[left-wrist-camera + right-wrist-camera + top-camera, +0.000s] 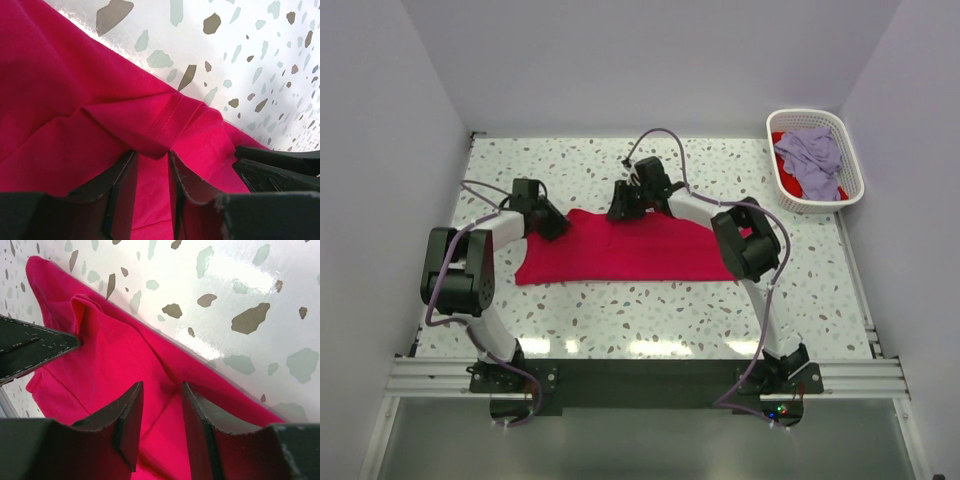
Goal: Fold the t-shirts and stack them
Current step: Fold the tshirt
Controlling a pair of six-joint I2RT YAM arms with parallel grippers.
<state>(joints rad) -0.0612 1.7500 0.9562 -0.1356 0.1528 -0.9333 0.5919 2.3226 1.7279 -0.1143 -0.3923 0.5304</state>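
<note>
Two narrow: left gripper (pixel 152 159), right gripper (pixel 162 388), on red t-shirt (pixel 620 256) far edge; grip unclear; table (pixel 720 165) beyond.

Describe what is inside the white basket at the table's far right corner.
A crumpled lavender shirt lies on top, red cloth showing beneath it. Anything lower in the basket is covered.

Crimson t-shirt (pixel 630 255) flat at centre; lavender t-shirt (pixel 810 150) crumpled in the far-right basket (pixel 815 206).

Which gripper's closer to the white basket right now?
Right. The right gripper is at the far edge of the red t-shirt, mid-table; the left gripper is farther left; the white basket sits far-right.
</note>
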